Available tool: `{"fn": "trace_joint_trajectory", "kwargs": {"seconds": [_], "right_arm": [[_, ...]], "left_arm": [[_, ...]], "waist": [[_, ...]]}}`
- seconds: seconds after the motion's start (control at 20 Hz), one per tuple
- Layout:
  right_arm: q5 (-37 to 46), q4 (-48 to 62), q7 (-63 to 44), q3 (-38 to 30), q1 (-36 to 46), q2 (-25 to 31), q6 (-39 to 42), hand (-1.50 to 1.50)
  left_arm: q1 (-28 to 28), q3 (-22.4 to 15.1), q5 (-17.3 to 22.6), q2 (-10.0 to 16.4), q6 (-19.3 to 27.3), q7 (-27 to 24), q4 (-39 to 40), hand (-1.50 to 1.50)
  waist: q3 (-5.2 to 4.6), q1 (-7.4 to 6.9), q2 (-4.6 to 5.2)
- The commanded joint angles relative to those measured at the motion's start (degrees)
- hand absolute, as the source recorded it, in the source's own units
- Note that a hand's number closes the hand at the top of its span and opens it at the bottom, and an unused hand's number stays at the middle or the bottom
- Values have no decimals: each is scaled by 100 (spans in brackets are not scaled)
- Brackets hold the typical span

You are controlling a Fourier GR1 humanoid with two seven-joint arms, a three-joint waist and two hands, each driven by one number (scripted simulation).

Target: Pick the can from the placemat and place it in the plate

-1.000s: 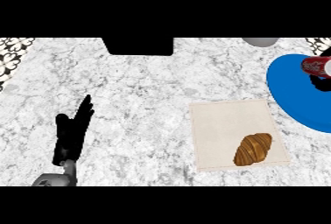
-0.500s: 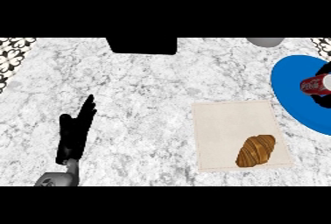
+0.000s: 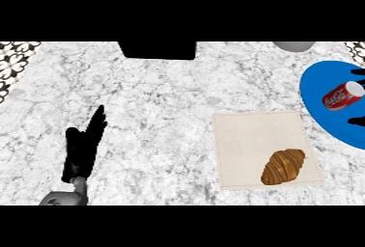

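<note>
Head view | red soda can [image 3: 343,95] stands upright on blue round plate [image 3: 315,82], beside beige placemat [image 3: 253,135] bearing brown croissant [image 3: 283,166] | left hand [image 3: 84,144] straight-fingered, holding nothing, on white marble surface [image 3: 164,96] | right hand [image 3: 358,72] cut off at right edge, grip cannot be told

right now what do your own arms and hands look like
My left hand is plain black and slim, with long tapering fingers and a thumb. It joins a rounded grey forearm at the view's lower edge. Of my right hand only small black parts show at the right edge; its forearm is out of view. I see no cables or sleeves.
</note>
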State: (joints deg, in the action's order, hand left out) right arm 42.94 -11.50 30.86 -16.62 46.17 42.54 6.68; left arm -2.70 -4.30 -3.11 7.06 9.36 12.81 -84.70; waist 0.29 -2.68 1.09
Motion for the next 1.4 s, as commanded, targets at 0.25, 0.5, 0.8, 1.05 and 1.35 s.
{"fn": "trace_joint_trajectory", "kwargs": {"seconds": [0.25,0.5,0.8,1.05,1.35], "right_arm": [[-1737,419,921,-1662,69,274,1165,-150],[-1948,520,958,-1818,-97,477,1856,-150],[-2053,381,1463,-1860,-581,723,2470,-150],[-2052,219,1765,-1796,-710,324,2203,-150],[-1983,183,1471,-1672,-677,154,1732,-150]], "left_arm": [[58,144,34,128,-73,-133,100,0],[41,-120,-167,-123,152,182,-178,0],[-82,64,-36,-16,24,134,-68,0],[8,74,13,35,-96,43,-111,0],[-157,12,-91,-99,-21,67,101,0]], "waist": [[4,88,-4],[4,30,-6],[9,56,1],[13,-6,16],[4,19,4]]}}
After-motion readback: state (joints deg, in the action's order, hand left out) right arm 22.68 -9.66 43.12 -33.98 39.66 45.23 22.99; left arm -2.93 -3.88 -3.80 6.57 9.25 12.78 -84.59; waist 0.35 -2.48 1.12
